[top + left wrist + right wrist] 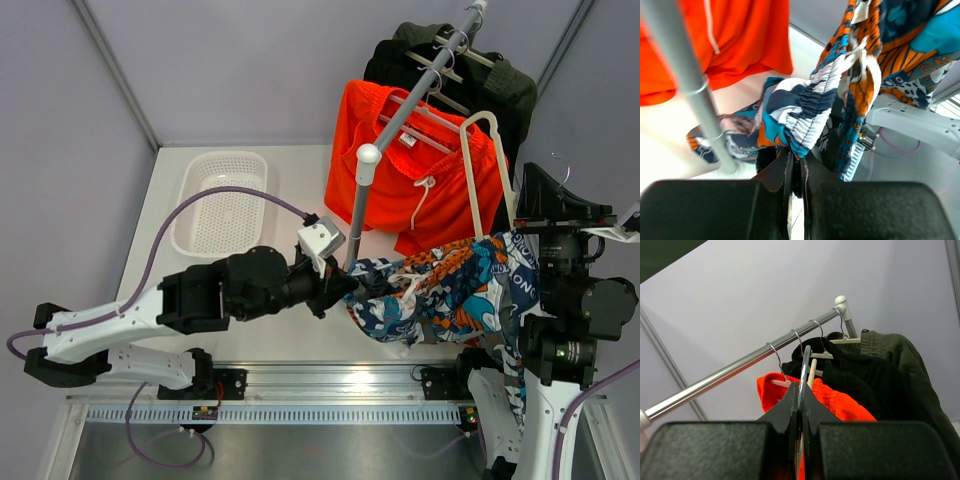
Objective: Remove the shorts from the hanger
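The patterned shorts hang off the table in a stretched band between the two arms, at about 5 o'clock from the knobbed near end of the rail. Their 9 o'clock end is bunched in the left fingers. In the left wrist view those fingers are closed tight on the gathered white-and-blue waistband, which rises from the tips towards 1 o'clock. The 3 o'clock end of the shorts drapes over the right arm, just under the lower end of a white hanger. The right fingers are pressed together on a thin edge of that hanger, which stands straight up from the tips towards 12 o'clock. The orange shorts are on a hanger on the rail, at 12 o'clock from the patterned pair and not touching either set of fingers. Behind them on the rail hang a black garment and an olive one. A white basket sits on the table at 9 o'clock from the rail.
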